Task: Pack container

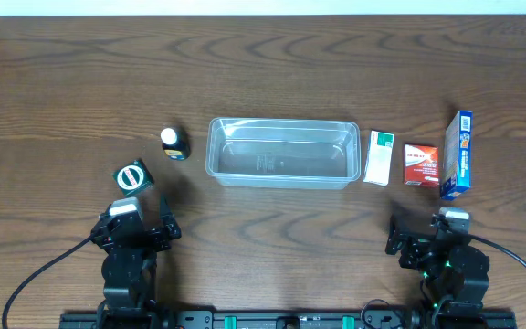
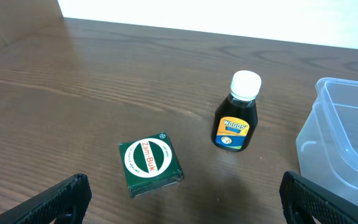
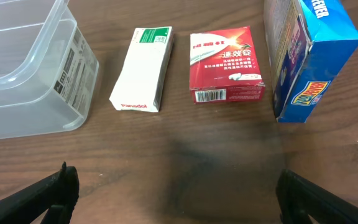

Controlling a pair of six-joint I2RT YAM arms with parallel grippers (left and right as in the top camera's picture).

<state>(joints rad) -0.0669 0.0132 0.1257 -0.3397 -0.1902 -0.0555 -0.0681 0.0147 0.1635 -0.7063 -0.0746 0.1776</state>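
The clear plastic container [image 1: 281, 152] stands empty in the middle of the table; its corner shows in the left wrist view [image 2: 347, 134] and in the right wrist view [image 3: 23, 68]. Left of it stand a dark bottle with a white cap [image 1: 173, 143] [image 2: 236, 114] and a green box [image 1: 132, 177] [image 2: 150, 164]. Right of it lie a white and green box [image 1: 378, 156] [image 3: 143, 68], a red box [image 1: 421, 164] [image 3: 226, 64] and an upright blue box [image 1: 457, 155] [image 3: 308, 59]. My left gripper [image 1: 133, 217] [image 2: 182, 202] is open and empty, just short of the green box. My right gripper [image 1: 432, 233] [image 3: 179, 199] is open and empty, short of the boxes.
The dark wooden table [image 1: 272, 73] reaches a pale edge at the far side. Both arm bases sit at the near edge, with black cables [image 1: 44, 274] trailing out to either side.
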